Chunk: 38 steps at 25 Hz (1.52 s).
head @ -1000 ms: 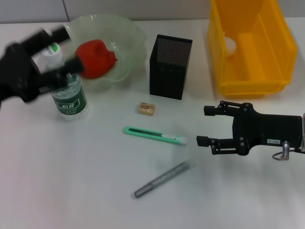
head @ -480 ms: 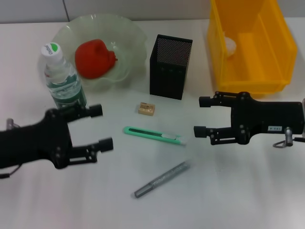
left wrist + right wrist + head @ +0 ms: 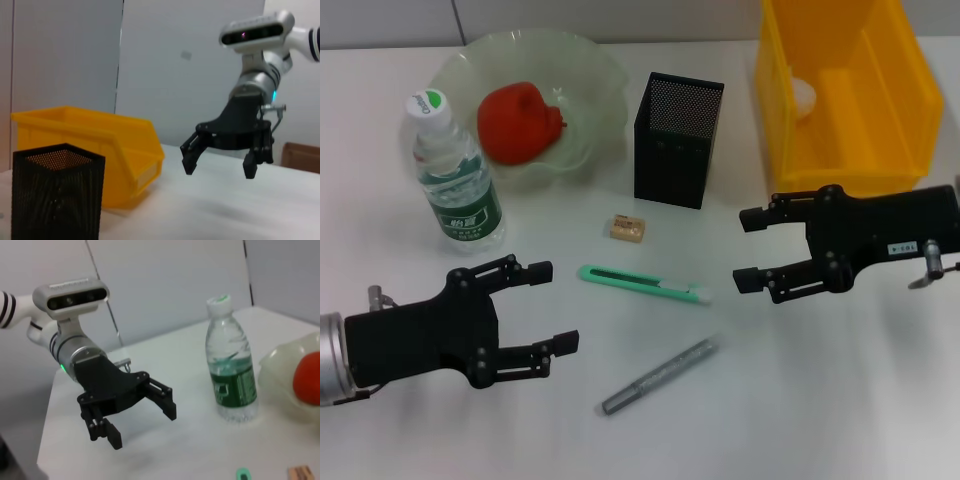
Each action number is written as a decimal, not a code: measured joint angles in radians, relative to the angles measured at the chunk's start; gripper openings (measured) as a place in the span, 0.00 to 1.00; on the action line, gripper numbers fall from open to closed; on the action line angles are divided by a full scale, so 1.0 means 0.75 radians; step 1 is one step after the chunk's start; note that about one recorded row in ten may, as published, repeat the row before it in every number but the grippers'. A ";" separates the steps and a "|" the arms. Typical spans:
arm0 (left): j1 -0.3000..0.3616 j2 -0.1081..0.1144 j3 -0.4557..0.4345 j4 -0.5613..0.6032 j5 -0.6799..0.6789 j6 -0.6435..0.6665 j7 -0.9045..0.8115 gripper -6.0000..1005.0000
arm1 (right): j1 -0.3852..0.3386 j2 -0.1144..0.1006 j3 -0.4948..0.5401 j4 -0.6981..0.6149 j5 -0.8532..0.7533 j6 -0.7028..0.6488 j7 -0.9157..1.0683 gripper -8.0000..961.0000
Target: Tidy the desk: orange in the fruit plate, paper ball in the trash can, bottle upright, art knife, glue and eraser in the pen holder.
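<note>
Landmark for all positions: the black mesh pen holder (image 3: 678,139), standing upright on the white table (image 3: 820,400).

Left gripper (image 3: 552,306): well to the left of the pen holder and nearer the robot, above the table surface, fingers spread, holding nothing. The right wrist view shows the same gripper (image 3: 143,416) with its fingers apart.

Bottle (image 3: 451,180): upright, cap on, left of the pen holder.

Fruit plate (image 3: 582,62): left of the pen holder and slightly behind it, just behind the bottle. The orange (image 3: 519,122) lies inside the plate.

Eraser (image 3: 627,228): on the table just in front of the pen holder, towards its left corner.

Art knife (image 3: 644,283): green, lying flat in front of the pen holder, beyond the eraser.

Glue (image 3: 659,376): a grey stick, lying at a slant, farthest in front of the pen holder.

Right gripper (image 3: 750,249): right of the pen holder and forward of it, fingers spread and empty, tips pointing towards the art knife without touching it.

Trash can (image 3: 790,150): a yellow bin right of the pen holder. The paper ball (image 3: 803,98) lies inside it against the left wall.
</note>
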 joint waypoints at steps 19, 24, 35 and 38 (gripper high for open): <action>0.029 0.012 0.001 -0.021 0.002 -0.029 0.066 0.84 | 0.393 0.012 -0.493 -0.096 -0.324 0.104 0.399 0.85; 0.031 0.012 0.001 -0.021 0.002 -0.028 0.060 0.84 | 0.435 0.019 -0.681 -0.086 -0.328 0.218 0.471 0.84; 0.031 0.010 -0.008 -0.024 0.002 -0.029 0.032 0.84 | 0.452 0.033 -0.950 -0.052 -0.294 0.431 0.615 0.83; 0.031 0.010 -0.009 -0.024 0.002 -0.029 0.023 0.84 | 0.444 0.033 -0.993 -0.040 -0.278 0.474 0.616 0.83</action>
